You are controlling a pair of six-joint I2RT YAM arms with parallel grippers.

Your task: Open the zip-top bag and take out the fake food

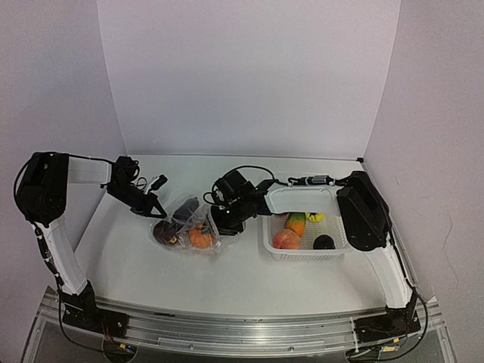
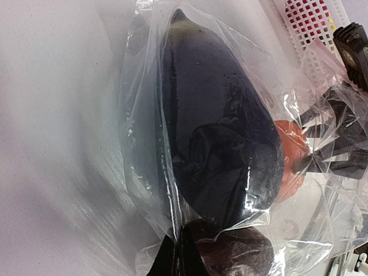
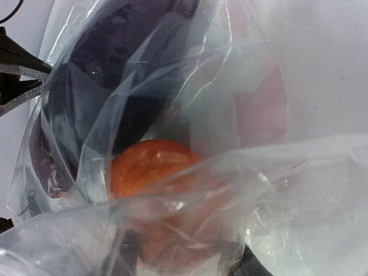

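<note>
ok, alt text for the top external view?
A clear zip-top bag lies on the white table between the left gripper, at its left edge, and the right gripper, at its right. Dark and orange fake food sits inside; a white basket further right holds more pieces.

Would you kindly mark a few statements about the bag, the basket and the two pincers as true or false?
1. The zip-top bag is empty. False: a dark purple piece and an orange piece lie inside.
2. The white basket holds several food pieces. True.
3. The basket stands on the left arm's side of the bag. False: it stands on the right arm's side.
4. The left pincer and the right pincer are both at the bag. True.
</note>
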